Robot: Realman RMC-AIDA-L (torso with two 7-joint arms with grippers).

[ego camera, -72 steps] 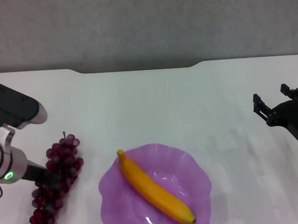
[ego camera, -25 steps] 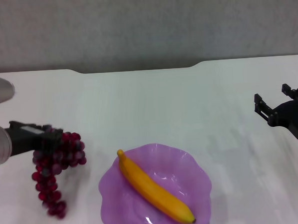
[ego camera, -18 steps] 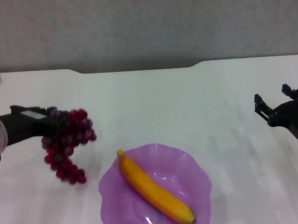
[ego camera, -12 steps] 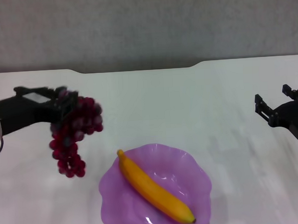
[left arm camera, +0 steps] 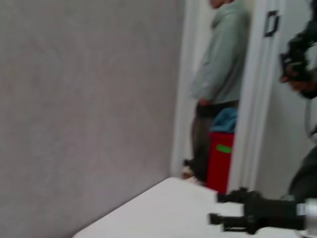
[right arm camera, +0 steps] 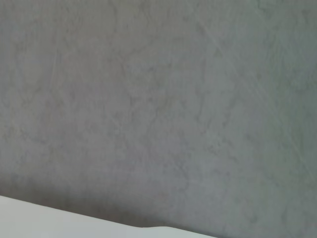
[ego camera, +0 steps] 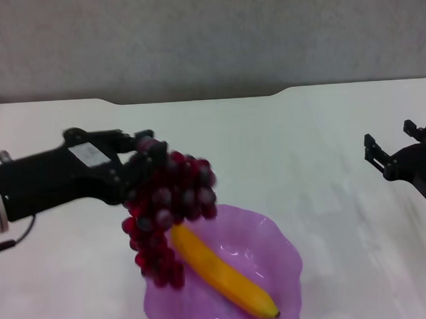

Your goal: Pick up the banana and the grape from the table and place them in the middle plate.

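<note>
Since the prior frame the grape [ego camera: 165,208] has been carried right and is now hung over the left rim of the middle plate [ego camera: 279,259], clamped at its top by the left gripper [ego camera: 143,163]. The banana [ego camera: 222,273] is laid diagonally in the plate. The right gripper [ego camera: 398,150] is parked far right above the table [ego camera: 283,141], fingers spread.

A: The grape [ego camera: 166,212] is smeared by motion, and it covers the banana [ego camera: 223,277] far end

B: The plate [ego camera: 278,252] runs off the lower edge. The right pincer [ego camera: 397,148] arm is cut by the side; the person's [left arm camera: 218,74] head is cropped
</note>
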